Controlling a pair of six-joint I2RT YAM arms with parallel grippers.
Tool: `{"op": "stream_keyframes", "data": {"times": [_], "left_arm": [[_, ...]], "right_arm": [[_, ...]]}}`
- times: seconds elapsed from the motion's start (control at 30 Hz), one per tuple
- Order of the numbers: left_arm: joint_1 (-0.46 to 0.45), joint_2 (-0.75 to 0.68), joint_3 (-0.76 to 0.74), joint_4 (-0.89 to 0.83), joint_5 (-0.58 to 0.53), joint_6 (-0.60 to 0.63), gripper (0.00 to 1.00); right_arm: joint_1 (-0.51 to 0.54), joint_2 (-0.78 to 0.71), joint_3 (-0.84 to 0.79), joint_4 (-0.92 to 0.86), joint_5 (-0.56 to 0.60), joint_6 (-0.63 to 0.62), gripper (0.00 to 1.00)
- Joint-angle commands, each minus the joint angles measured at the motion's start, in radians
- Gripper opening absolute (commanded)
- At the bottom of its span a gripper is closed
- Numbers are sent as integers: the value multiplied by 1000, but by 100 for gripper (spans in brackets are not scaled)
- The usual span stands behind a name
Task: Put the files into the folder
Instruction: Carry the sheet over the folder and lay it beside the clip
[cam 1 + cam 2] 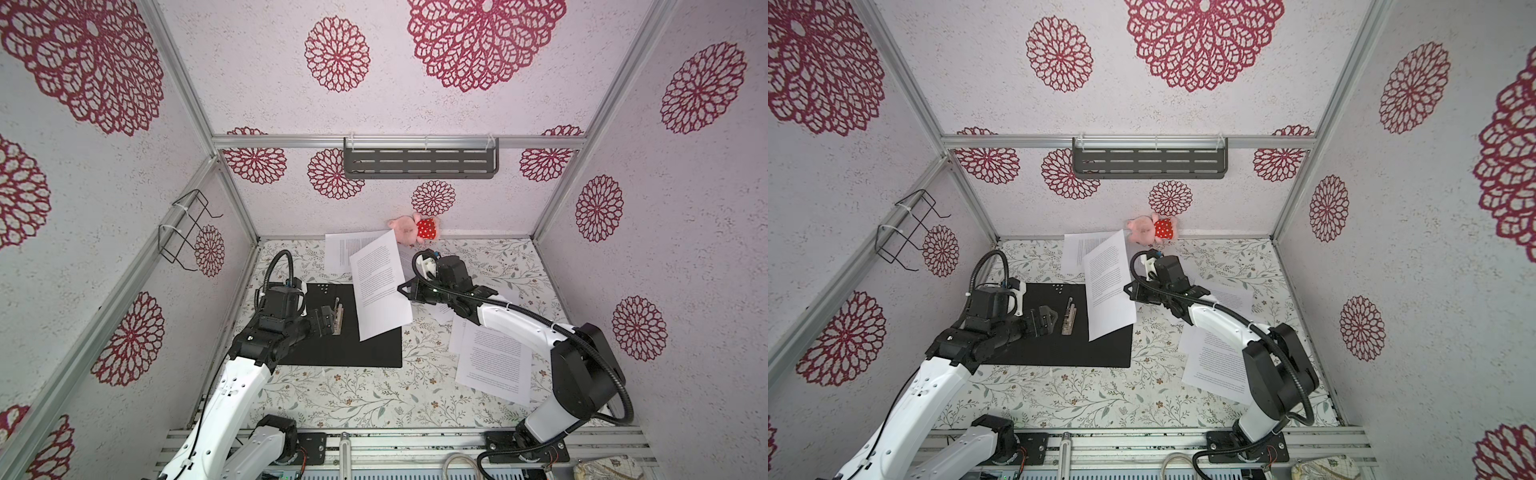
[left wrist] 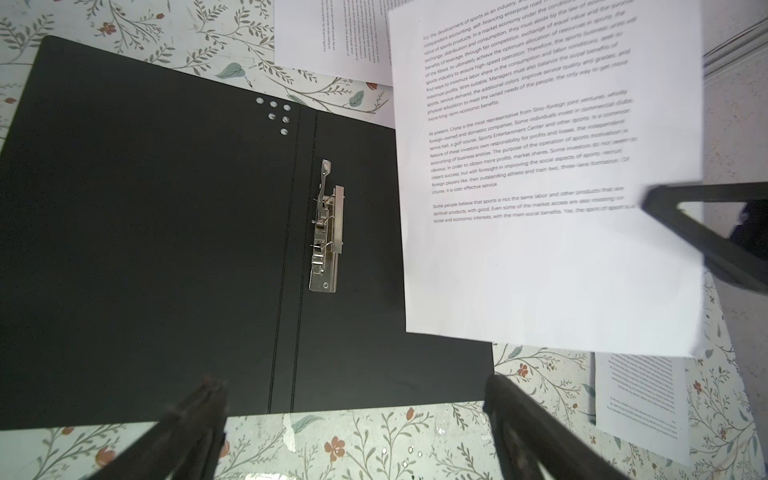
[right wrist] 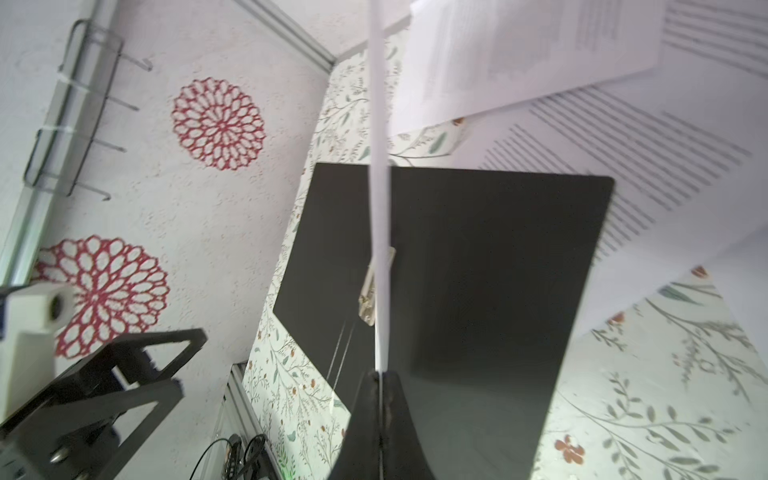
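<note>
Pressed together on one sheet's (image 1: 380, 286) right edge, my right pincer (image 3: 380, 376) holds it raised over the open folder's (image 1: 345, 349) right half, its long axis running near-to-far. My left pincer (image 2: 353, 386) hangs spread above the folder. Other files (image 1: 494, 365) lie on the table (image 1: 353, 395).

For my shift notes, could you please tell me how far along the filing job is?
Done: the folder lies open, nothing filed in it yet. In hand: the right end effector is shut on one sheet partly above it; the left end effector is open near the clip. Left: loose sheets lie on the table.
</note>
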Motion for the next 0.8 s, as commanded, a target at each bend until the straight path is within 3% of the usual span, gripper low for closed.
{"op": "stream_keyframes", "data": {"times": [0.0,0.23,0.77], "left_arm": [[9,3,-2,9,8,17,99],[10,9,-2,10,9,16,99],[10,21,-2,3,13,21,99]], "right_arm": [[-14,77,-43,139,-15,87,0],[24,235,-96,274,-15,279,0],[77,211,-125,241,50,317,0]]}}
